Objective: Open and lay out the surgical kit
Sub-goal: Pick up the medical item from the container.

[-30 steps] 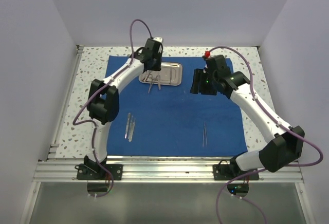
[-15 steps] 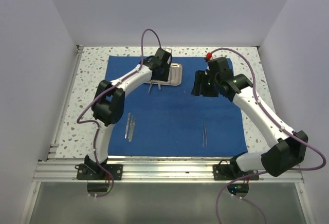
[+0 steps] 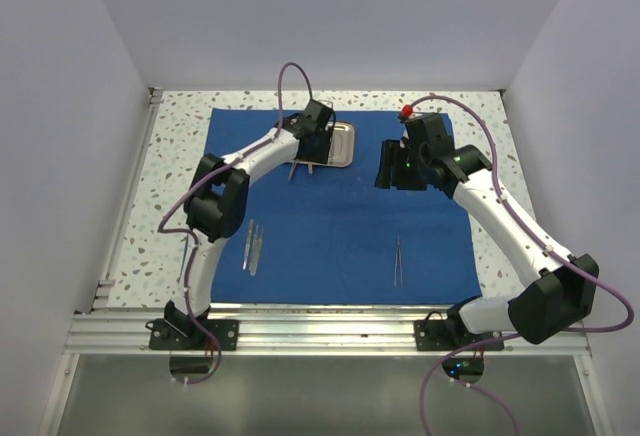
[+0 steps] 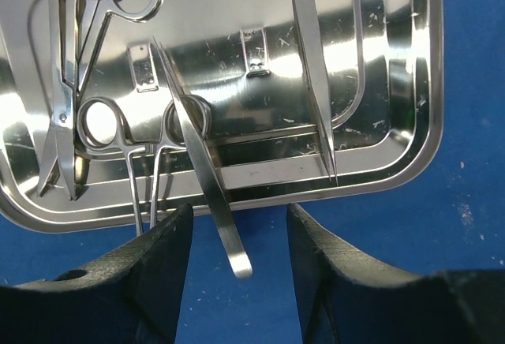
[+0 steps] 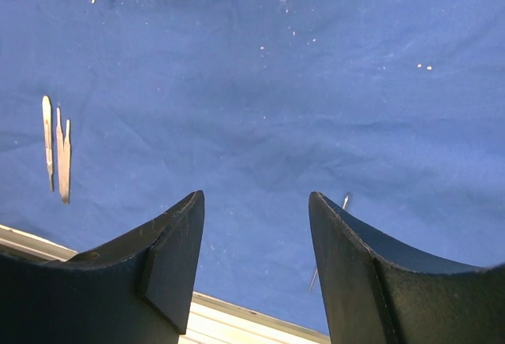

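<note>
At far edge of the cloth wrap, tray holds tweezers, tail overhanging rim. Left gripper straddles tail, jaws apart; right gripper spread, empty. Likely light, stiff, slippery: pinch the tail.

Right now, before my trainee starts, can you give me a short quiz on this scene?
1. True or false: the right gripper holds a tool.
2. The tray: A lies flat on the blue cloth; B stands on its edge; C hangs in the air.
3. Which gripper hangs at the tray's edge, with slim tweezers between its open jaws?

Key: 1 false, its jaws are apart and empty above the cloth. 2 A. 3 the left gripper.
</note>
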Controlling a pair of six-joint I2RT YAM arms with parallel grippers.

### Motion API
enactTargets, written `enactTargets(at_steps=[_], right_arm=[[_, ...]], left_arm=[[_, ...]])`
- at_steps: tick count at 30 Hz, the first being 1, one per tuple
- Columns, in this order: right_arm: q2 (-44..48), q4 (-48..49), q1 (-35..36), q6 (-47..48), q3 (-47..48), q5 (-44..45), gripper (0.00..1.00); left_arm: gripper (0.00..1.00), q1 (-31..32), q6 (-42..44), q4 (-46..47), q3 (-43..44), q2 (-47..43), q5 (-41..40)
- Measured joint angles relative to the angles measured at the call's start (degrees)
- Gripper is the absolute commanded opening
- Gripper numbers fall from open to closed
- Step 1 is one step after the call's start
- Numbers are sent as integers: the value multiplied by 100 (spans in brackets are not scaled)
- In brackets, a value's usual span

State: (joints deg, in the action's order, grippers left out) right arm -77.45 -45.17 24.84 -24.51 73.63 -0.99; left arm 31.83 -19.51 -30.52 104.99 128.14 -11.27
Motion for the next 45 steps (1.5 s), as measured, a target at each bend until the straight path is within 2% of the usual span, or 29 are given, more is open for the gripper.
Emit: enactTargets(at_steps=[11,17,27,31,32,36,38,45], right_arm=[[-2,-2,-17,33,0,0,59],[-28,0,-24,46,0,0,59],[-289,9,-55,59,0,0,59],[-319,9,-61,61,0,-2,58],[-319,7,-61,61,2,0,58],[-319,4,-66,63,2,0,58],[-319,4,-70,63,2,-2,58],[-350,4,-85,63,9,-4,57]], left_arm=[[53,-35,-52,-4,142,299,31],[46,-81,-92,-2,431,501,129],[45,-157,-96,4,737,704,278],[34,-203,-140,13,811,767,411],[28,-216,-162,37,835,791,448],[14,-249,-249,111,885,852,549],[2,-264,-245,138,916,885,564],[0,-284,-245,177,920,896,595]])
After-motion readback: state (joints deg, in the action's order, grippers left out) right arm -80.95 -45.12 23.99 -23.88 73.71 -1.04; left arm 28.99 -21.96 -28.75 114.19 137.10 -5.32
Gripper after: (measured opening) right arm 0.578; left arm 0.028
